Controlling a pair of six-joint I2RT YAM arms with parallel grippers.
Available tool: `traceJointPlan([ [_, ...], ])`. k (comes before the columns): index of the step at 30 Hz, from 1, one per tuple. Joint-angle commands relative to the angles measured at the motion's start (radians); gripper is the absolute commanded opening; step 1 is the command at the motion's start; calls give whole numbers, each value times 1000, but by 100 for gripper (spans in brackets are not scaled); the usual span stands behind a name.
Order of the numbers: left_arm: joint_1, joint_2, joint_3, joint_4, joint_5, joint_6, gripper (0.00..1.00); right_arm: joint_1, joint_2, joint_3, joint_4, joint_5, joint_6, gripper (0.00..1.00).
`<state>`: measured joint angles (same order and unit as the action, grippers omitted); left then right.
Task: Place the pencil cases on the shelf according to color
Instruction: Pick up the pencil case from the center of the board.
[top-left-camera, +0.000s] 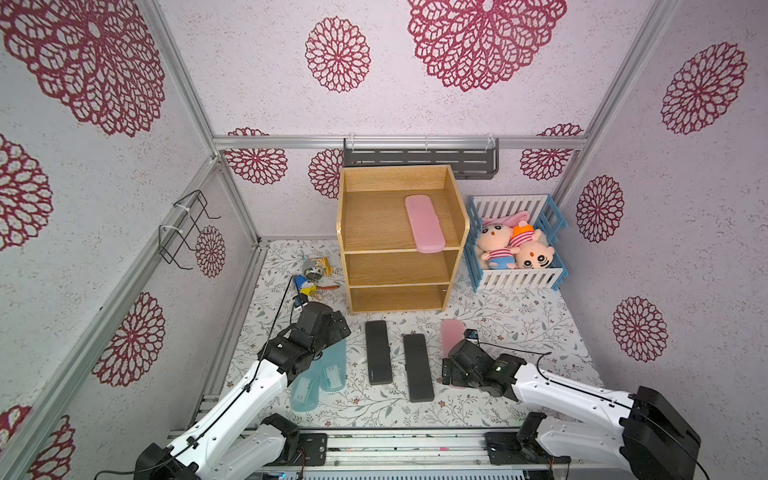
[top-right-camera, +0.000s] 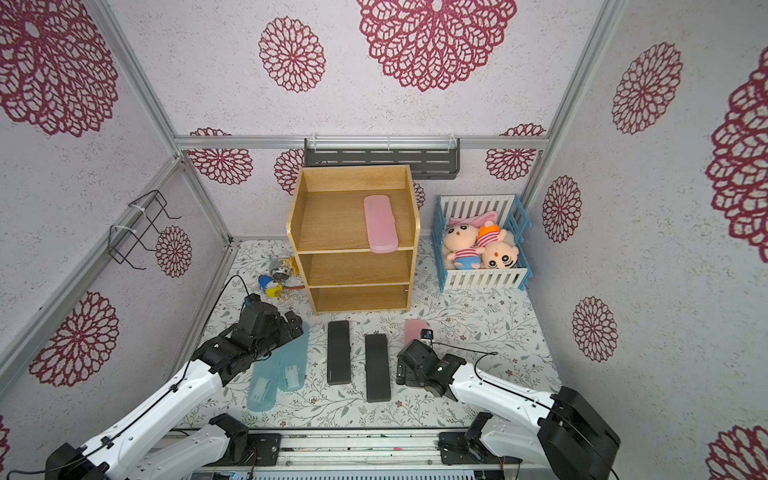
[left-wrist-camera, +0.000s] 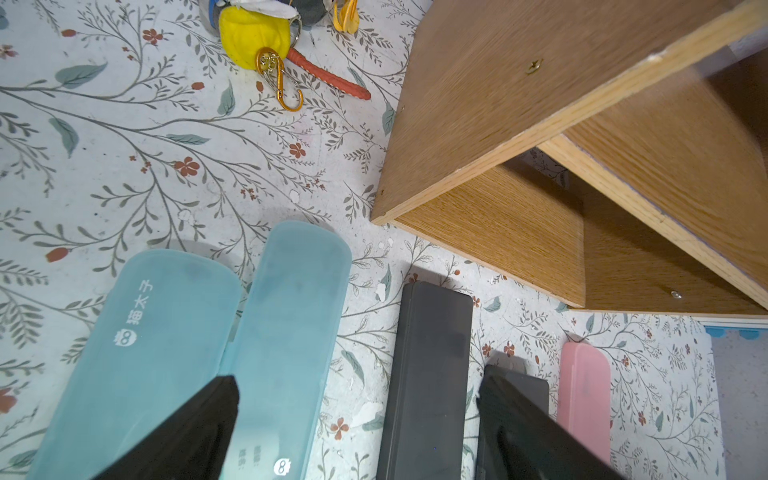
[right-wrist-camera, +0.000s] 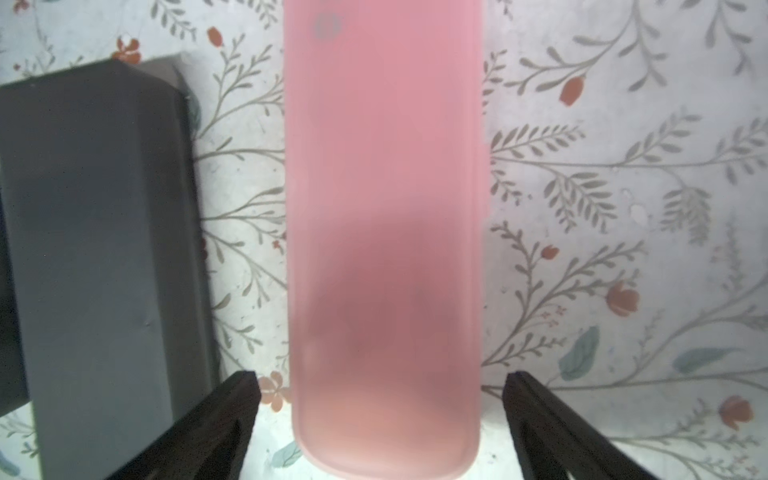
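Observation:
The wooden shelf (top-left-camera: 399, 266) stands at the back of the table. One pink pencil case (top-left-camera: 424, 224) lies on its top tier. A second pink case (right-wrist-camera: 384, 208) lies flat on the table between the fingers of my right gripper (right-wrist-camera: 384, 386), which is open with a gap on each side. Two black cases (top-left-camera: 378, 351) (top-left-camera: 417, 368) lie side by side in front of the shelf. Left of them lie two light blue cases (left-wrist-camera: 291, 316) (left-wrist-camera: 145, 340). My left gripper (left-wrist-camera: 357, 399) hovers open above a blue case, holding nothing.
A blue-and-white crate (top-left-camera: 519, 279) with plush toys stands right of the shelf. Keychains (top-left-camera: 311, 278) lie to the shelf's left. A dark grey rack (top-left-camera: 419, 160) hangs on the back wall, a wire holder (top-left-camera: 187, 228) on the left wall.

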<state>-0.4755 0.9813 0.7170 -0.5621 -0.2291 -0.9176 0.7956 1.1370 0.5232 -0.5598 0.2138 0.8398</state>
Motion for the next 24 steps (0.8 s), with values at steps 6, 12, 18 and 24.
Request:
traceJointPlan([
  [6,-11,-36,-14,27,-28,-5,97,-29,8,18,9,-50,-77,99],
  [12,-11,-33,-11,34,-27,-5,97,-29,50,27,-18,-36,-76,99],
  [18,-11,-14,-1,35,-26,-6,97,-23,110,32,16,-49,-69,99],
  [24,-15,15,1,56,-20,-7,97,17,159,35,38,-47,-22,99],
])
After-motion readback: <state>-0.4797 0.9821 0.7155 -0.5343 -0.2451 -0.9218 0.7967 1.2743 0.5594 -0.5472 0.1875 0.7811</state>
